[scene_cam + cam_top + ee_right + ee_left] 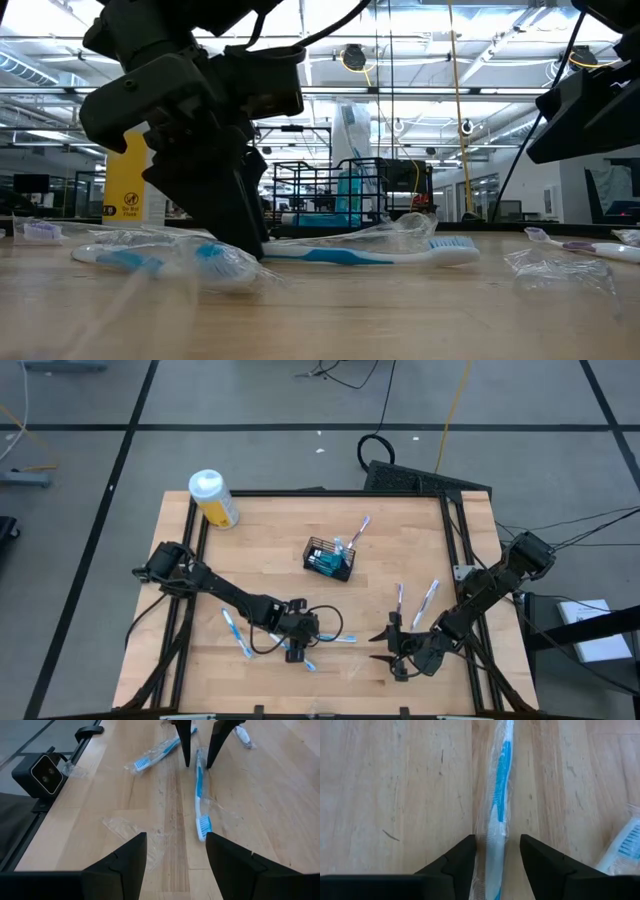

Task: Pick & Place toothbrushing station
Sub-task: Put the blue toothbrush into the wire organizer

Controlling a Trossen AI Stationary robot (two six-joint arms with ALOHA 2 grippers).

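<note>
The black wire-mesh basket (328,558) stands mid-table with teal tubes inside and one toothbrush (357,532) sticking up out of it. A plastic-wrapped white-and-blue toothbrush (496,805) lies flat on the wood. My left gripper (497,855) is open, pointing steeply down, with one finger on each side of the brush's handle (198,762). The bristle head (202,826) points toward my right gripper (175,855). That gripper hovers open over the table's near right part (387,647) with nothing between its fingers. My left gripper comes from above with its fingers along both long sides of the wrapped handle. The wrapper's edge (477,845) reaches one finger (462,860). Whether they touch, I cannot tell. The brush lies flat on the table.
A yellow bottle with a white cap (213,498) stands at the far left. Other wrapped toothbrushes lie near the left gripper (237,633) and ahead of the right one (428,600). Loose clear wrap (130,832) lies near the front edge, by a small camera (42,772).
</note>
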